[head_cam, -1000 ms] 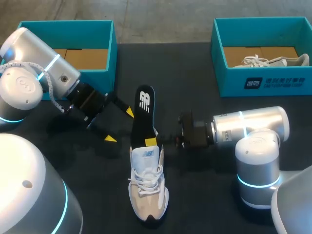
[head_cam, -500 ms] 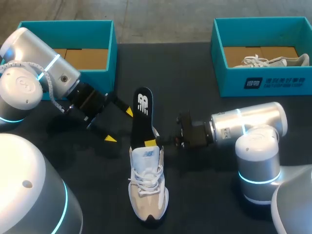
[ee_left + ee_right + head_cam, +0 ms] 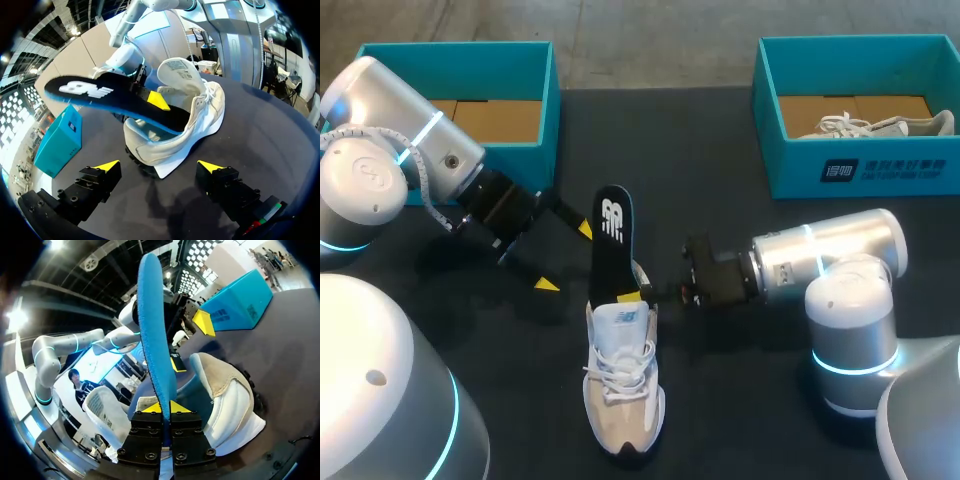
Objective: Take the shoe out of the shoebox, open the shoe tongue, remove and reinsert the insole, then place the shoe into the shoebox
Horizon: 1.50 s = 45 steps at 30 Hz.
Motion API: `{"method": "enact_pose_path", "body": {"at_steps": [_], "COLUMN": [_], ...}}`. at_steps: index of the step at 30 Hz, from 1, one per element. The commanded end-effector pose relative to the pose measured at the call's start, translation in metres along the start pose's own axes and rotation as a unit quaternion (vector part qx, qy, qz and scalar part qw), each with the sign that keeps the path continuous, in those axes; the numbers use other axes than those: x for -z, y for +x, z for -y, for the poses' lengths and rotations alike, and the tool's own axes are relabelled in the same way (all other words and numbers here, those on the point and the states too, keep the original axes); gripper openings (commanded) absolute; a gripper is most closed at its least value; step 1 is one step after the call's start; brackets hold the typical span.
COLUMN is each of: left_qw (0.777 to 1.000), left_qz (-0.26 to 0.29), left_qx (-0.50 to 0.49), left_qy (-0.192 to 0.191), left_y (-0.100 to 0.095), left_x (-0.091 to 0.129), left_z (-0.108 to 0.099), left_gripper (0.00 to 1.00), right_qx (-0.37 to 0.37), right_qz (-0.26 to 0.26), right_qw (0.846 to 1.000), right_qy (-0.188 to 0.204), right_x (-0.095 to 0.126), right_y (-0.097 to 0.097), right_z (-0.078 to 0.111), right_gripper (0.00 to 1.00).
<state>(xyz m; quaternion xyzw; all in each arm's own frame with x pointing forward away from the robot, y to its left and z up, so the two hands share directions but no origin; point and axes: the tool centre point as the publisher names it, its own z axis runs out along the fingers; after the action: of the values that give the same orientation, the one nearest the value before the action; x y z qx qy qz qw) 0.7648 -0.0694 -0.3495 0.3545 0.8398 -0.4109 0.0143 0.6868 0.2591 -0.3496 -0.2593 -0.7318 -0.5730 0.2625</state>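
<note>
A white and beige shoe [image 3: 623, 385] stands on the dark table, toe toward the near edge. A black insole [image 3: 611, 240] with a white logo slants up and back out of its opening, one end inside the shoe. My right gripper [image 3: 632, 295] is shut on the insole's edge just above the shoe's collar. From the right wrist the insole [image 3: 152, 330] rises blue-edged out of the gripper [image 3: 165, 407], with the shoe [image 3: 225, 395] beside it. My left gripper [image 3: 566, 257] hangs open and empty to the left of the insole. In the left wrist view the shoe [image 3: 185, 125] lies just ahead of the open gripper [image 3: 159, 166].
A teal shoebox [image 3: 520, 165] with a cardboard floor stands at the back left, behind my left arm. A second teal shoebox [image 3: 860, 170] at the back right holds another pale shoe [image 3: 880, 125].
The right gripper has drawn the insole slightly nearer and lower, so its far tip has dropped a little. The left arm and the shoe have kept still.
</note>
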Motion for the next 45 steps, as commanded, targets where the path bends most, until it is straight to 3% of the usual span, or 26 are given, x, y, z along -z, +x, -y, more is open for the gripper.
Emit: {"method": "enact_pose_path", "body": {"at_steps": [1, 6, 13, 30, 32, 35, 45], "left_qw": [1.0, 1.0, 1.0, 1.0, 1.0, 1.0, 1.0], "left_qz": [0.0, 0.0, 0.0, 0.0, 0.0, 0.0, 0.0], "left_qx": [-0.001, -0.001, -0.001, -0.001, -0.001, -0.001, -0.001], "left_qy": [-0.001, -0.001, -0.001, -0.001, -0.001, -0.001, -0.001], "left_y": [0.0, 0.0, 0.0, 0.0, 0.0, 0.0, 0.0], "left_x": [0.0, 0.0, 0.0, 0.0, 0.0, 0.0, 0.0], "left_z": [0.0, 0.0, 0.0, 0.0, 0.0, 0.0, 0.0], "left_gripper": [1.0, 1.0, 1.0, 1.0, 1.0, 1.0, 1.0], "right_qx": [-0.001, -0.006, -0.01, -0.001, 0.0, 0.001, 0.012], "right_qz": [-0.008, -0.01, 0.003, 0.008, 0.01, 0.012, 0.016], "right_qw": [1.0, 1.0, 1.0, 1.0, 1.0, 1.0, 1.0], "right_qy": [0.017, 0.024, 0.006, -0.01, -0.012, -0.015, -0.023], "right_x": [-0.002, -0.003, -0.001, -0.002, -0.002, -0.002, -0.001], "right_y": [-0.002, -0.002, -0.002, -0.006, -0.006, -0.006, -0.008], "right_z": [0.003, 0.005, 0.007, -0.002, -0.003, -0.005, -0.011], "right_gripper": [0.0, 0.0, 0.0, 0.0, 0.15, 0.21, 0.21]}}
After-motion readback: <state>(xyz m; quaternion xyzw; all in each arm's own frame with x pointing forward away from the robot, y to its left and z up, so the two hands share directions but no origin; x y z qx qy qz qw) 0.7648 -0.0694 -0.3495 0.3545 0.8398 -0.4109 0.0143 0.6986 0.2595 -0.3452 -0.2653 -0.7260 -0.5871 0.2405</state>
